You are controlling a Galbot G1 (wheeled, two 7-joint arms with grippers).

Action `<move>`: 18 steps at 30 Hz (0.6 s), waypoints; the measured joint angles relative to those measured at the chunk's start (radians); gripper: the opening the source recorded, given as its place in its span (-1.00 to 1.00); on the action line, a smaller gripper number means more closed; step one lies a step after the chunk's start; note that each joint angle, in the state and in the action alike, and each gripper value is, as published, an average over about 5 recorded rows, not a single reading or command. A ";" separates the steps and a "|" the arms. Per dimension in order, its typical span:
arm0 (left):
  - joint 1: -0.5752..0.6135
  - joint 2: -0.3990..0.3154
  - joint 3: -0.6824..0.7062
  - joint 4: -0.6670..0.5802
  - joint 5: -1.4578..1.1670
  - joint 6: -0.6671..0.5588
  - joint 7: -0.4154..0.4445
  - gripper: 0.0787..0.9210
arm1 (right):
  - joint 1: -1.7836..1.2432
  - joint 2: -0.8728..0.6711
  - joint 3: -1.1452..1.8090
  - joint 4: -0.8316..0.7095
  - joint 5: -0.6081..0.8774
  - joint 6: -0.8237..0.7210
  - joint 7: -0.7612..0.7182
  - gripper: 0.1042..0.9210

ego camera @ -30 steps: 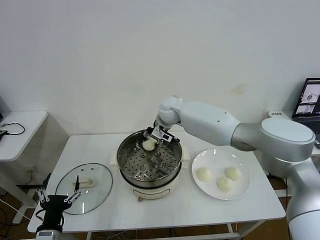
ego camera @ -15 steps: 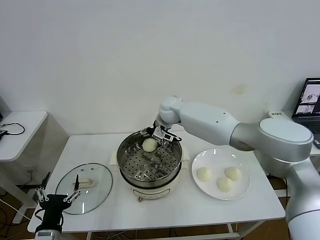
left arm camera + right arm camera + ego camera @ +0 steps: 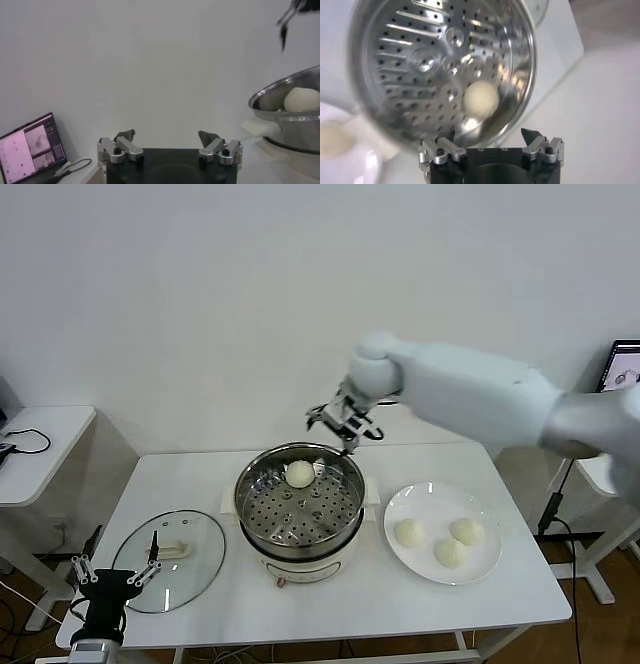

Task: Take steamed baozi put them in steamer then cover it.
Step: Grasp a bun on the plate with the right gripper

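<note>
The steamer (image 3: pixel 292 512) stands mid-table with one steamed baozi (image 3: pixel 299 473) lying free on its perforated floor near the back rim. Above and behind that rim hangs my right gripper (image 3: pixel 341 422), open and holding nothing. The right wrist view looks down on the steamer (image 3: pixel 435 55) and that baozi (image 3: pixel 480 98), past the open right gripper (image 3: pixel 490 135). Three more baozi (image 3: pixel 408 532) (image 3: pixel 465 530) (image 3: pixel 450 553) lie on the white plate (image 3: pixel 432 498). The cover (image 3: pixel 190 569) lies flat on the table at the left. My left gripper (image 3: pixel 112 579) waits open by the table's front left corner.
Both steamer and plate rest on a white table (image 3: pixel 190 479). A small side table (image 3: pixel 40 449) stands to the left and a laptop (image 3: pixel 622 379) at the far right. In the left wrist view the steamer (image 3: pixel 287 117) shows beyond the open left gripper (image 3: pixel 168 136).
My right gripper opened and let the baozi go onto the steamer floor, then rose up and back out of the steamer. The left arm stayed still.
</note>
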 measured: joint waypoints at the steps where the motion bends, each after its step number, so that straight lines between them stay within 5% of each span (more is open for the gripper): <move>1: -0.001 0.003 0.002 0.002 0.000 0.000 0.001 0.77 | 0.007 -0.033 -0.003 0.026 0.010 -0.026 -0.004 0.76; 18: -0.031 0.025 0.037 0.024 0.016 0.018 0.021 0.77 | -0.175 -0.443 0.076 0.272 -0.004 -0.276 -0.003 0.76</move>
